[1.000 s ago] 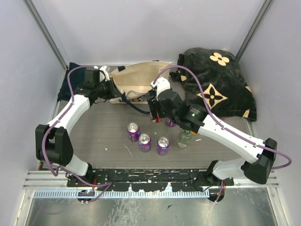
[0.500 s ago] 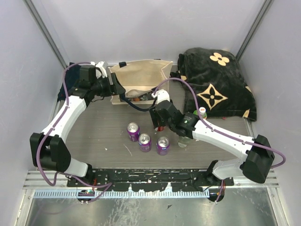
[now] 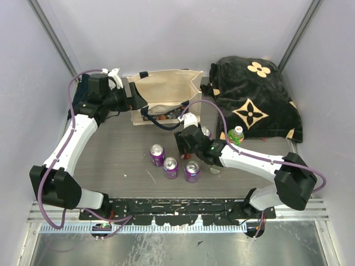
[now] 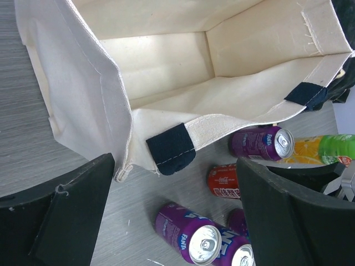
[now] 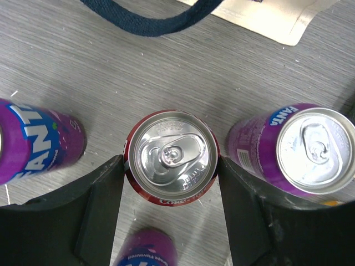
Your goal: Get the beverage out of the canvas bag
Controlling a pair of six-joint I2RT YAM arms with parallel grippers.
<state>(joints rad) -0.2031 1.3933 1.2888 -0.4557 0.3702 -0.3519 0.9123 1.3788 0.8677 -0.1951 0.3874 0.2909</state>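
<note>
The cream canvas bag stands open at the back of the table; the left wrist view looks into its bare inside. My left gripper hangs by the bag's left rim, open, with nothing between its fingers. A red cola can, the beverage, stands upright in front of the bag and also shows in the left wrist view. My right gripper is shut on it, a pad pressed to each side.
Purple soda cans stand in front of the red can, with another to its right. A green-labelled orange bottle stands by the black flower-print bag. The bag's navy handle trails on the table.
My left gripper has let go of the bag's rim and opened wide; the bag has settled upright. My right gripper has carried the red can nearer, down among the purple cans.
</note>
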